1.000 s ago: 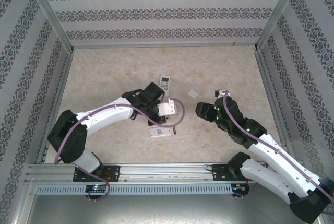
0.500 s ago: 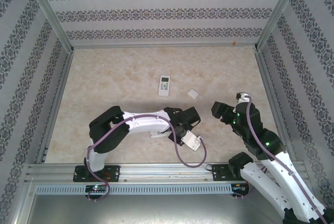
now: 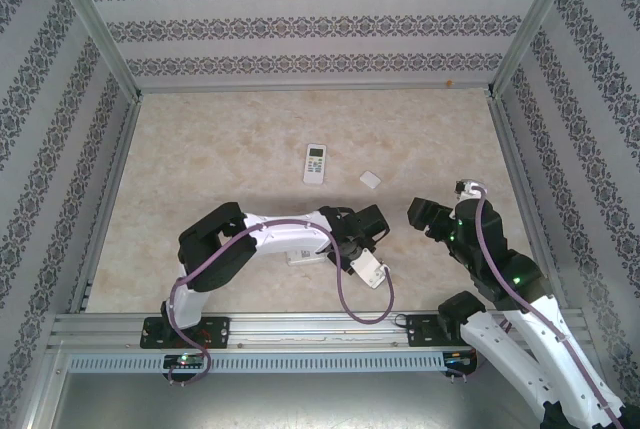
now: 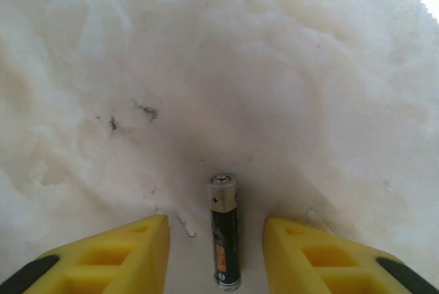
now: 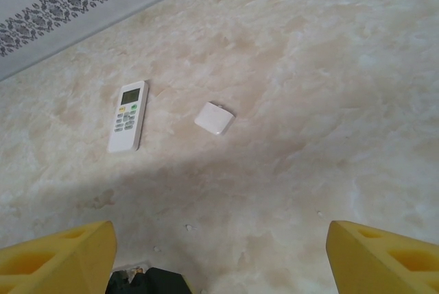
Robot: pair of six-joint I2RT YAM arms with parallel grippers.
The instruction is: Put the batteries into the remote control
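Marbled tabletop [image 3: 200, 149]; remote [image 3: 316, 163], white piece [image 3: 371, 179]; battery [image 4: 225, 239] between fingers [image 4: 137, 253] of left hand [image 4: 214, 222].

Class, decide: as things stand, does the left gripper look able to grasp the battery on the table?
Probably yes: the battery lies between the left gripper's open fingers, with nothing blocking it.

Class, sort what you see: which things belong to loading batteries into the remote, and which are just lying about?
Belong to the job:
slim dark cylindrical battery with a light tip
white rectangular plastic remote control with display and buttons

Lying about:
small white square plastic piece, apart from the remote, purpose unclear
beige marbled tabletop
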